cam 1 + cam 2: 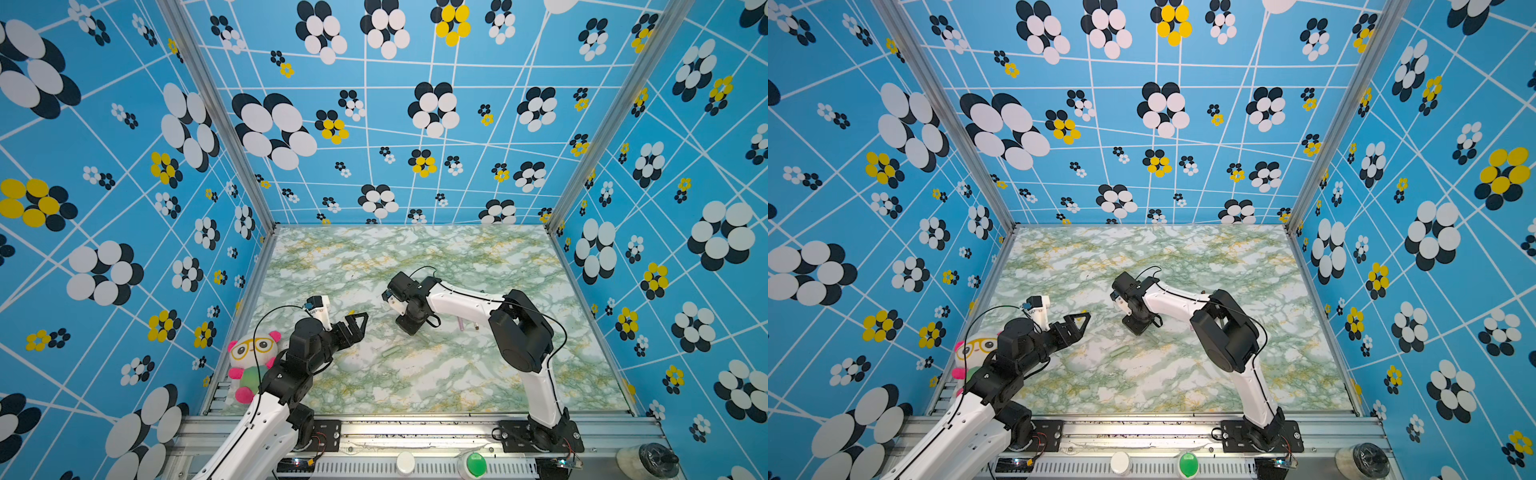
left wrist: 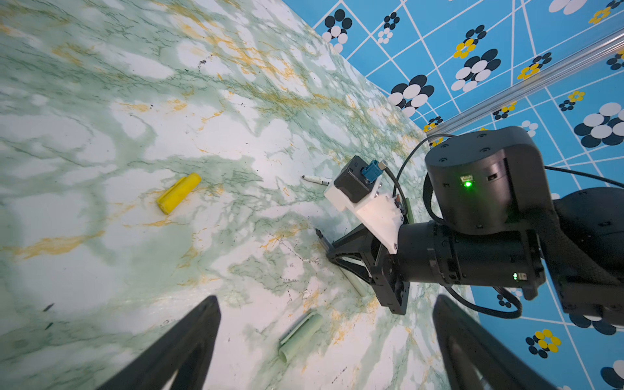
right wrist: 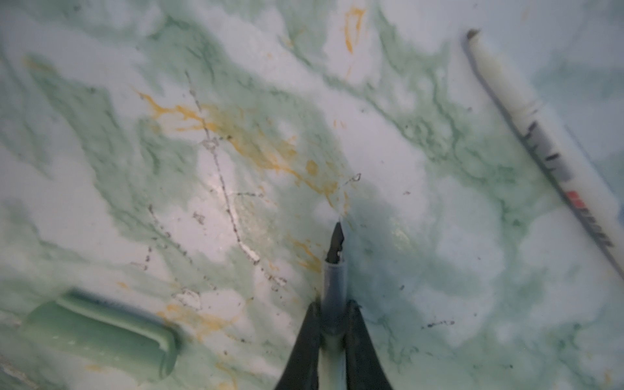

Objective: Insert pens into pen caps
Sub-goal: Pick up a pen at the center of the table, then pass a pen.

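Note:
My right gripper (image 3: pixel 332 315) is shut on a pale grey-green pen (image 3: pixel 334 280), whose dark tip points sideways close to the marble table; in both top views this gripper (image 1: pixel 410 325) (image 1: pixel 1137 325) stands mid-table. A pale grey-green pen cap (image 2: pixel 300 337) (image 3: pixel 101 334) (image 1: pixel 390 352) lies loose nearby, in line with my open, empty left gripper (image 2: pixel 326 304) (image 1: pixel 358 324). A yellow pen cap (image 2: pixel 179 192) lies beyond the left gripper. A white printed pen (image 3: pixel 540 145) (image 2: pixel 315 180) rests on the table. A pink pen (image 1: pixel 461 324) shows under the right arm.
A panda plush toy (image 1: pixel 253 357) sits at the table's front left corner beside the left arm. Blue patterned walls (image 1: pixel 374 166) close three sides. On the front rail (image 1: pixel 415 428) stand a green button (image 1: pixel 476 463) and a bottle (image 1: pixel 648 459).

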Controlling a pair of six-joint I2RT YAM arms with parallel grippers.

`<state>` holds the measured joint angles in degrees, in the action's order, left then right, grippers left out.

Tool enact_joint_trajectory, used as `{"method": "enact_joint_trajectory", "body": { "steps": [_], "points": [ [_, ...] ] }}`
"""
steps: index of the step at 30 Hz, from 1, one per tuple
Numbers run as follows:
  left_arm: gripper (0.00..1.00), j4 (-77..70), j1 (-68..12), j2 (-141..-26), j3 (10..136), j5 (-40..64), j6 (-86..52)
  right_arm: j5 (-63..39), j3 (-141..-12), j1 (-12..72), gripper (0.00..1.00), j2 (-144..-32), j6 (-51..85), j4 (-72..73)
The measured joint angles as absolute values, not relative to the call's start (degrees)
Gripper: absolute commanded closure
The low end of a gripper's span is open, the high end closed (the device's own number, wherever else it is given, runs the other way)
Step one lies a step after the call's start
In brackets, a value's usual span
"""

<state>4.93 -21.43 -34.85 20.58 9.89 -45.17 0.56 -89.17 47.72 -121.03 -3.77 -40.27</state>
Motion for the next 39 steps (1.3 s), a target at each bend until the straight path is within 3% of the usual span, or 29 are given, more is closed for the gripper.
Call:
{"method": "enact_joint_trajectory", "body": {
  "steps": [8,16,23,33,39],
  "points": [
    [0.01,6.2,-21.4,-38.3,25.0,13.7,-40.7,-2.4,-88.6,45.7,0.92,-118.7,2.7,-38.6],
    [0.01,5.6,-21.4,-45.2,31.1,24.0,-36.1,-6.9,-85.7,39.0,0.93,-105.4,14.8,-31.3],
    [0.07,1.3,-23.3,-52.6,34.1,32.9,-34.7,-11.6,-77.9,38.5,0.94,-96.0,24.7,-21.8],
    [0.10,-5.9,-27.5,-59.8,37.8,34.0,-36.1,-20.7,-69.7,38.4,0.94,-88.9,34.1,-9.5],
    [0.20,-9.0,-28.9,-63.4,38.9,33.8,-38.2,-23.9,-65.7,38.4,0.94,-85.4,37.7,-2.9]
  ]
}}
